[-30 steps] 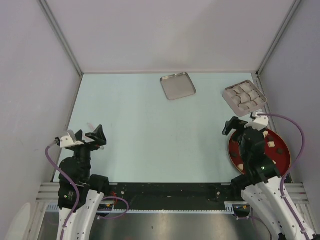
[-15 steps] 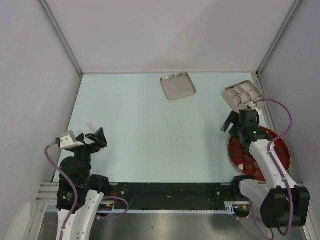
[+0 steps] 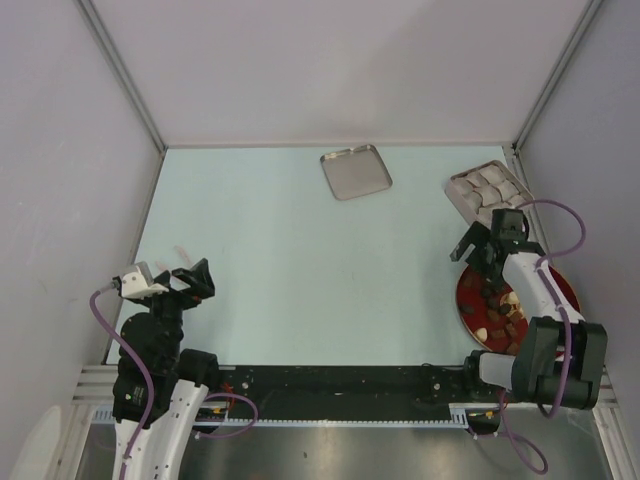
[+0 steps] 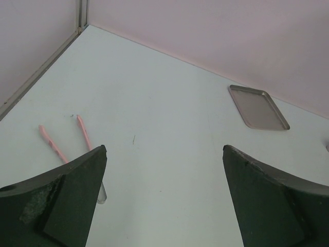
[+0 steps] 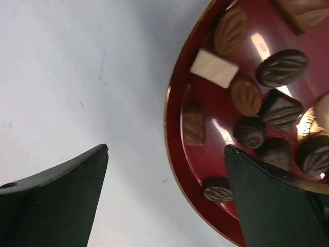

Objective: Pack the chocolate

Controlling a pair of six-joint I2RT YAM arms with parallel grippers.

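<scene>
Over the edge of the red plate (image 5: 177,160), the right claw (image 5: 165,149) hangs wide and empty above the chocolate (image 5: 245,95) (all lying on the plate); picking looks next: centre on one piece, then pinch. Left claw (image 4: 164,152) idles wide over the tabletop (image 4: 169,103)

The right pincer (image 5: 165,149) hangs with its dark fingers (image 5: 56,200) spread wide, gripping nothing; one finger is over the pale counter (image 5: 77,67), the other over the red plate (image 5: 205,164); the plate's gold rim curves between them; the chocolate (image 5: 281,67) lies loose on the plate, dark and brown pieces and one white block.
</scene>
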